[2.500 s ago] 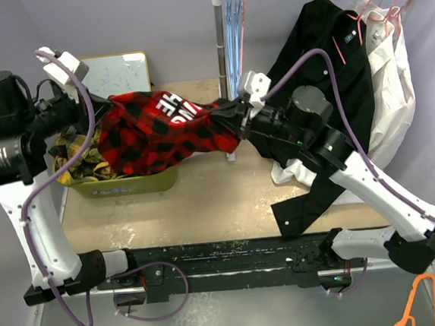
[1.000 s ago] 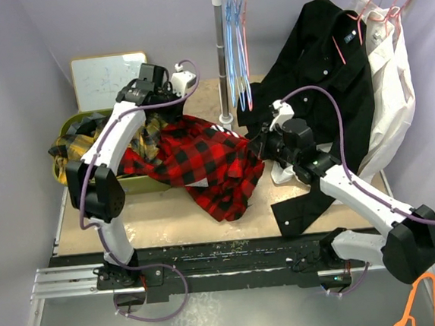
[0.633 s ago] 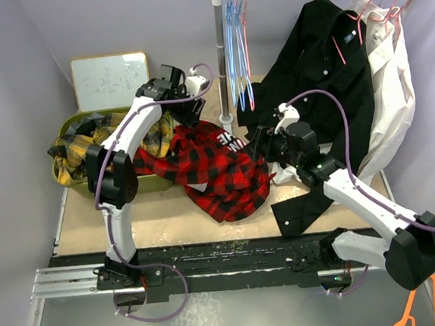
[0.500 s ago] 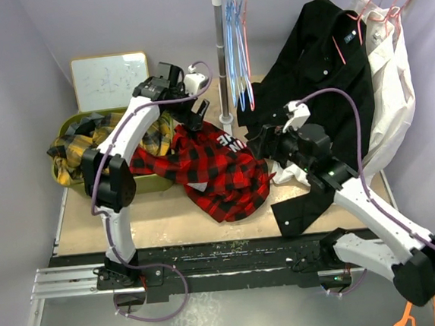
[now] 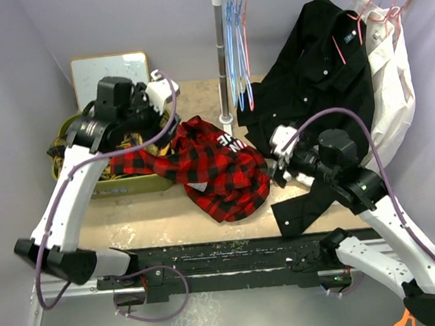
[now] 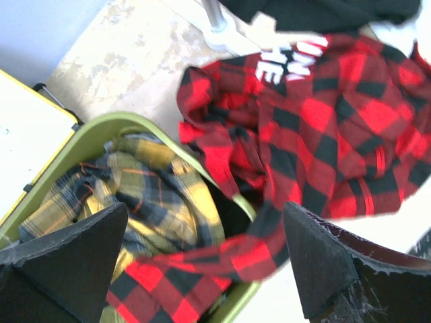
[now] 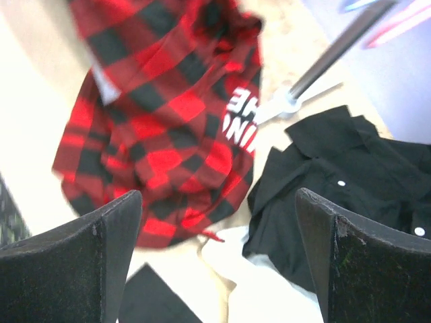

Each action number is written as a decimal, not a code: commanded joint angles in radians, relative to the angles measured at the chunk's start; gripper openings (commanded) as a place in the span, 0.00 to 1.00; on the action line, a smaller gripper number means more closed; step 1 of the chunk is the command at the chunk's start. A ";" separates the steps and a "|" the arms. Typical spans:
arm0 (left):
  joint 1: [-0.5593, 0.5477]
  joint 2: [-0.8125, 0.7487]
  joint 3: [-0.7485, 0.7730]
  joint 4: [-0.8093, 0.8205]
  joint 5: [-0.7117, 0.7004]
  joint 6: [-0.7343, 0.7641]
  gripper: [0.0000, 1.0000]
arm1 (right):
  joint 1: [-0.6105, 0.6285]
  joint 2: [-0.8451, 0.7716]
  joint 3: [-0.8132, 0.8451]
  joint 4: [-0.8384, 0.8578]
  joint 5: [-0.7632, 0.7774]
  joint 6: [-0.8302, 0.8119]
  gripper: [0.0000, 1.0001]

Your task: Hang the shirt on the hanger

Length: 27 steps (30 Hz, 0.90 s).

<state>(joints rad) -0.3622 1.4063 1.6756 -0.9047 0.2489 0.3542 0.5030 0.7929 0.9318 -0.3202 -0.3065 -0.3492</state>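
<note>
The red-and-black check shirt [image 5: 218, 167] lies crumpled on the table by the rack's foot, its white lettering [image 6: 296, 57] facing up. One sleeve [image 6: 202, 266] drapes over the green bin's rim. My left gripper [image 6: 199, 269] hangs open above that sleeve and rim, holding nothing. My right gripper [image 7: 219, 259] is open too, raised over the table at the shirt's right edge [image 7: 161, 155], beside black cloth. A pink hanger [image 5: 244, 35] hangs on the rail among blue ones.
The green bin [image 5: 139, 183] holds yellow-green plaid cloth [image 6: 135, 195]. A whiteboard [image 5: 108, 72] leans behind it. The rack pole [image 5: 222, 56] stands behind the shirt. A black shirt [image 5: 323, 62] and a white shirt [image 5: 394, 86] hang on pink hangers at right.
Both grippers were at the shirt a second ago; they have opened and pulled up and back. The shirt has dropped into a heap and shifted slightly right.
</note>
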 commanded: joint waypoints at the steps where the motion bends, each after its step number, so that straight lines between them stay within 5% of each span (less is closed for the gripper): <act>1: 0.001 -0.135 -0.133 -0.099 0.116 0.165 0.99 | 0.079 0.024 -0.005 -0.299 -0.011 -0.345 0.95; 9: 0.000 -0.309 -0.304 -0.357 0.323 0.416 0.99 | 0.369 0.210 -0.093 -0.278 0.158 -0.368 0.94; 17: -0.086 -0.328 -0.417 -0.379 0.280 0.412 1.00 | 0.399 0.302 -0.160 -0.197 0.171 -0.444 0.94; 22: -0.278 -0.303 -0.489 -0.307 0.177 0.350 1.00 | 0.399 0.305 -0.255 -0.018 0.290 -0.486 0.92; 27: -0.535 -0.281 -0.599 -0.165 -0.031 0.280 1.00 | 0.396 0.287 -0.349 0.116 0.391 -0.444 0.77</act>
<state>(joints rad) -0.7624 1.1210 1.1408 -1.1976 0.3748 0.6918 0.8970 1.1027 0.6270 -0.3580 -0.0246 -0.8021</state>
